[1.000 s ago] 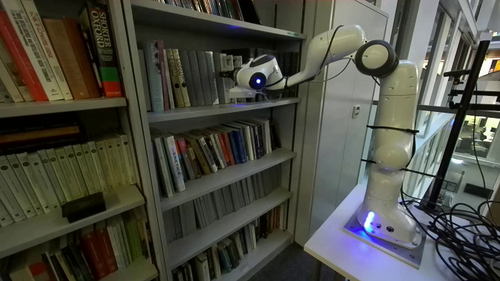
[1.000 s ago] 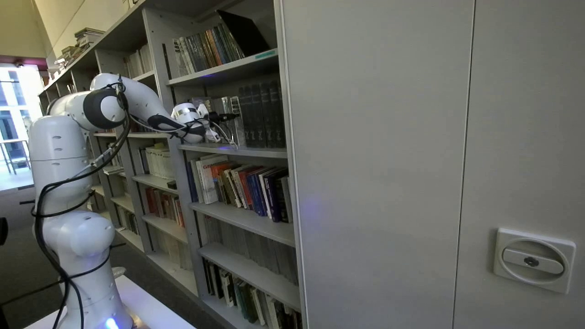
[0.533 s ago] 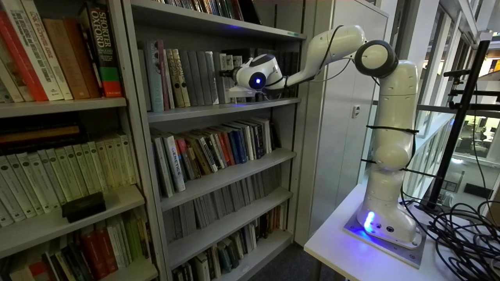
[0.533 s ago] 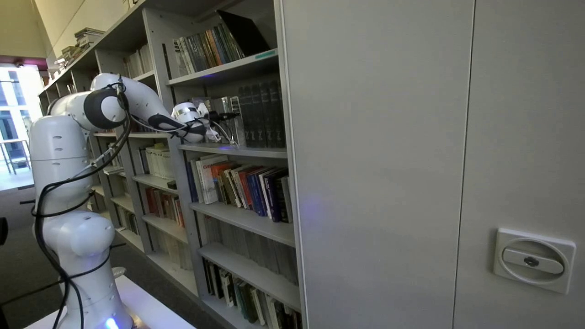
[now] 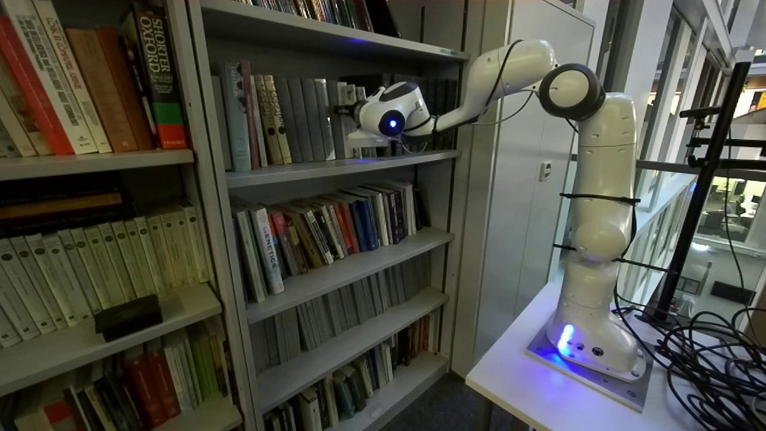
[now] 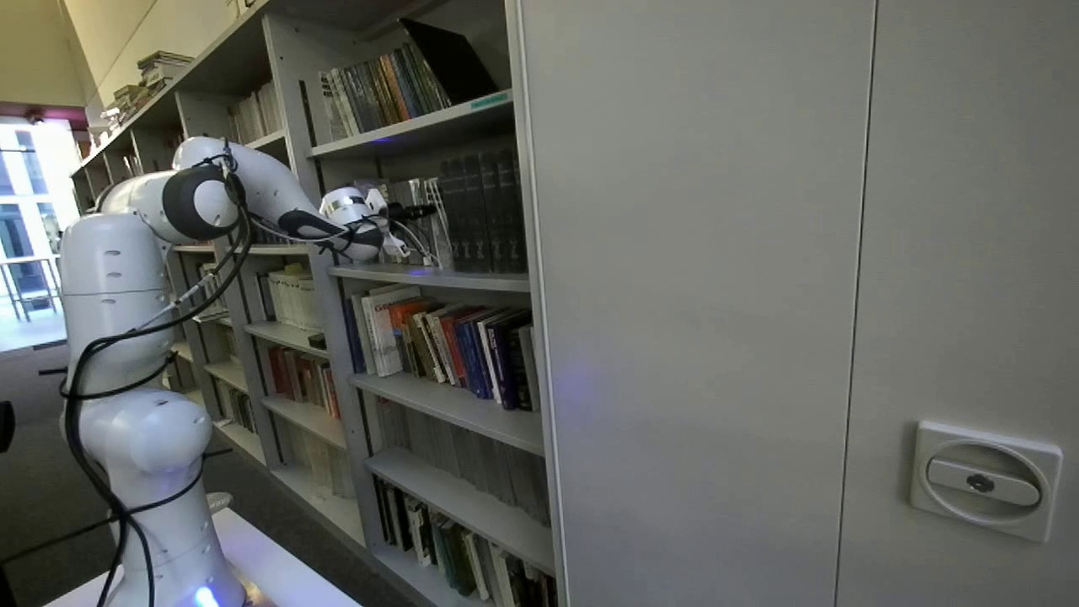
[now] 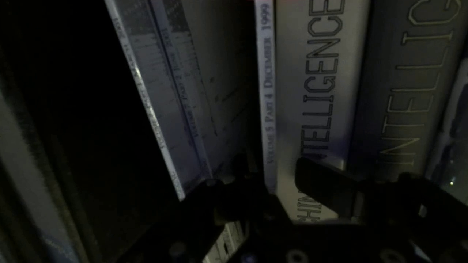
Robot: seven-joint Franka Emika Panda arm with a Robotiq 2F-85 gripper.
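Well, a shelf (image 5: pixel 323 168) of upright and leaning books (image 7: pixel 318 102); close before them, the end effector (image 7: pixel 275 171), jaws apart.

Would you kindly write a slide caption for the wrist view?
Parted jaws near a thin December 1999 spine, a pale INTELLIGENCE volume and leaning booklets.

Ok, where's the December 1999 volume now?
In the wrist view, the December 1999 volume is right of centre, with leaning volumes on its left and the pale Intelligence book on its right.
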